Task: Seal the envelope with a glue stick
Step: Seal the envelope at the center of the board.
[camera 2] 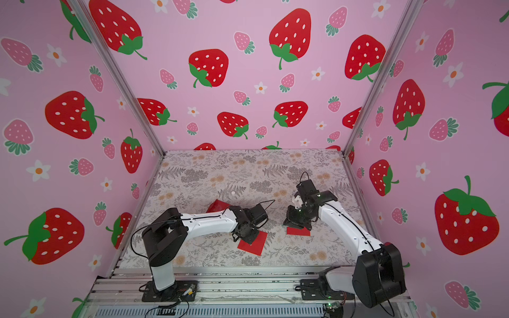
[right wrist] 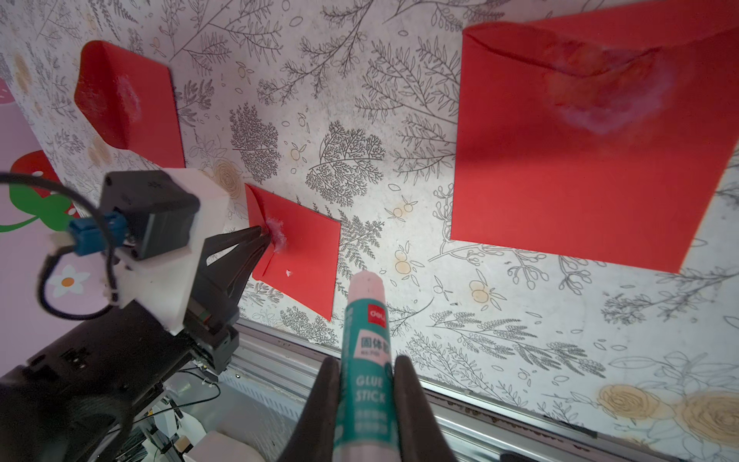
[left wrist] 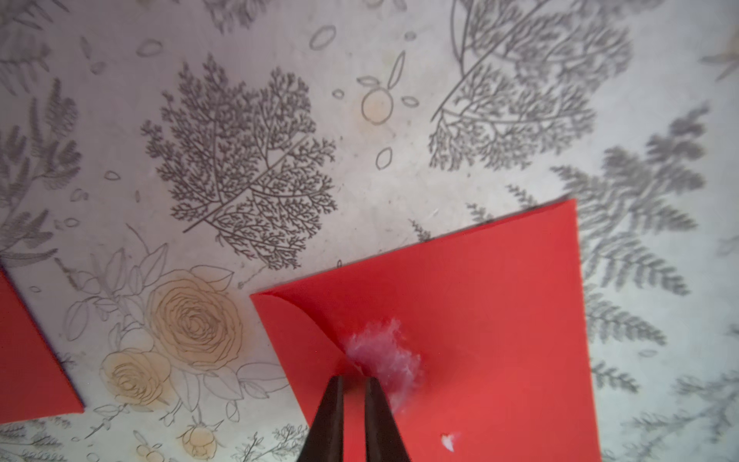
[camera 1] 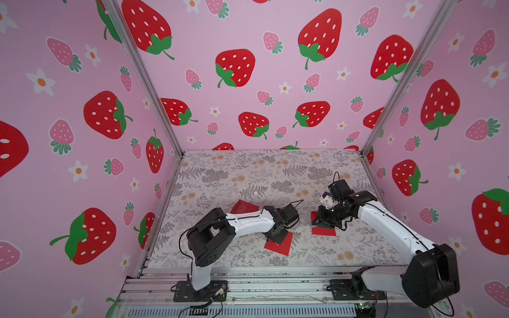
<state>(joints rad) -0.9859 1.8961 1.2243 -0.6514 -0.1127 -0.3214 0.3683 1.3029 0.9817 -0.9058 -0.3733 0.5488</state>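
A red envelope (camera 1: pixel 281 246) (left wrist: pixel 460 320) lies flat near the table's front. A white glue smear (left wrist: pixel 384 356) sits at the tip of its folded flap. My left gripper (left wrist: pixel 354 384) (camera 1: pixel 274 239) (right wrist: pixel 266 237) is shut, its tips resting on the flap beside the smear with nothing between them. My right gripper (right wrist: pixel 366 376) (camera 1: pixel 316 224) is shut on the glue stick (right wrist: pixel 366 332), a white tube with a teal label. The stick's uncapped tip points down at the mat. It hovers over the edge of a second red envelope (camera 1: pixel 325 231) (right wrist: pixel 580 160).
A third red envelope (camera 1: pixel 243 206) (right wrist: pixel 128 104) lies behind the left forearm with its flap raised. The second and third envelopes show whitish smears too. Pink strawberry walls enclose the floral mat (camera 1: pixel 248 170) on three sides. An aluminium rail (camera 1: pixel 248 278) runs along its front edge.
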